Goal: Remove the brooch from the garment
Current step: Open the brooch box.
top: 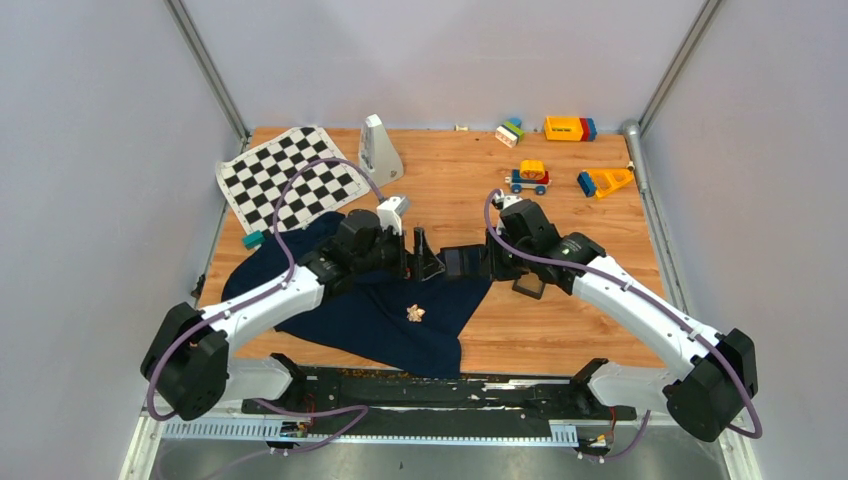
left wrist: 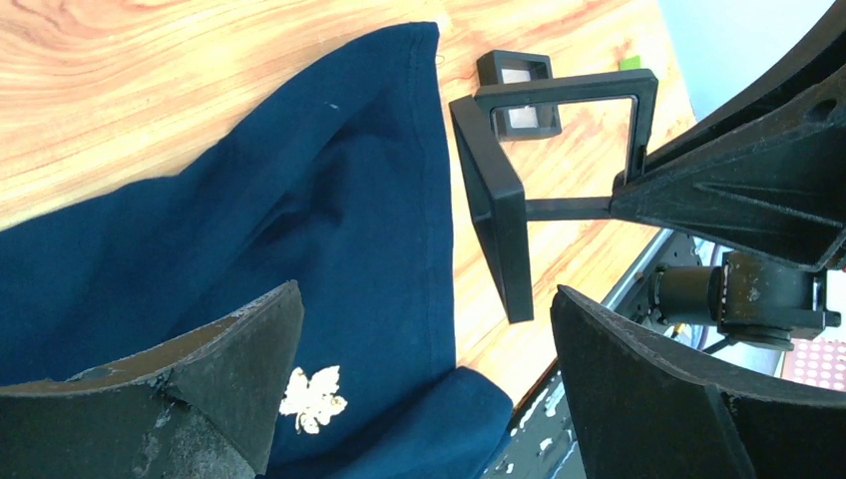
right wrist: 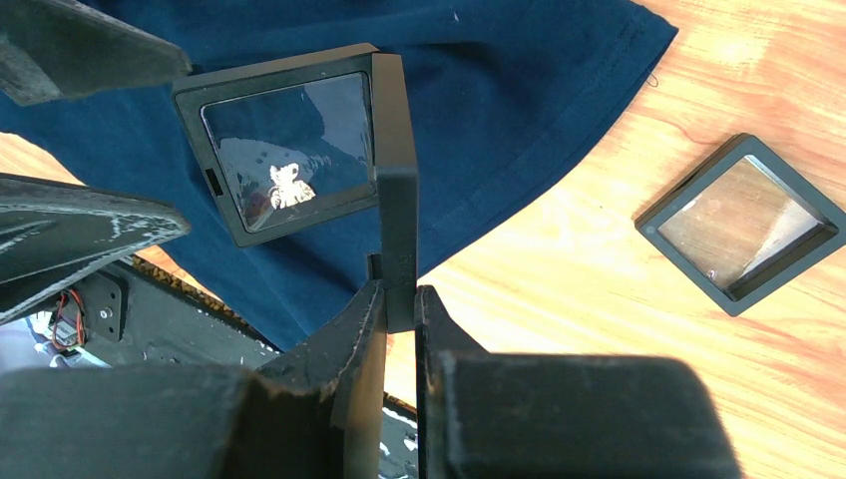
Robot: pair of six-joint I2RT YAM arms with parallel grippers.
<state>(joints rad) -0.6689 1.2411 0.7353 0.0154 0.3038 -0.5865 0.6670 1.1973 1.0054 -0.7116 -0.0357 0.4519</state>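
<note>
Lying across the lower left of the top view, the garment (top: 370,322) spreads on the table (top: 560,330), its long axis running upper left to lower right. The brooch (top: 414,313) sits on its lower middle, so I judge removal not yet begun; grasp and lift are both left. The right gripper (right wrist: 399,299) is clamped on the edge of a black frame (right wrist: 394,150) over the cloth. The left gripper (left wrist: 427,299) hangs wide open and empty, with the brooch just beside the finger (left wrist: 200,389) at lower left of its wrist view. Leaf-shaped and flat, its lobes fan toward upper right there, with no clear long axis.
</note>
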